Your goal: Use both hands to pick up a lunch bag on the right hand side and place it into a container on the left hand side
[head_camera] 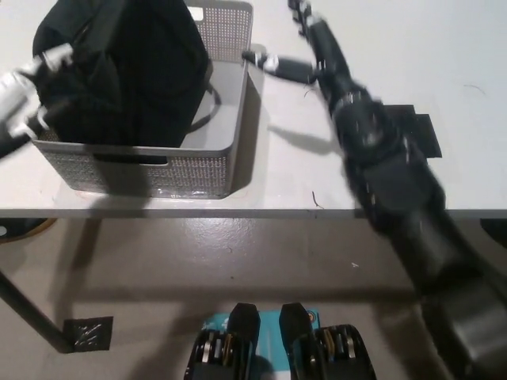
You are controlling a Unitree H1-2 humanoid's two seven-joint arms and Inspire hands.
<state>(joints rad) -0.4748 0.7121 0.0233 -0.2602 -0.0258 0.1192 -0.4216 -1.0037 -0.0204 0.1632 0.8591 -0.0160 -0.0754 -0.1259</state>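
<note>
Black lunch bag (119, 71) fills grey container (198, 170); black tape patch (416, 131) nearby.

The black lunch bag (123, 71) sits inside the grey basket (202, 170) on the white desk (333, 186). The white left hand (32, 95) is at the bag's left side. The black right hand (305, 47), fingers spread, is just right of the basket.

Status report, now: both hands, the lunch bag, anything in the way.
Left hand at basket's left edge, against the lunch bag; grip unclear. Right hand open, right of the basket. Bag sits in basket. Nothing in the way.
</note>
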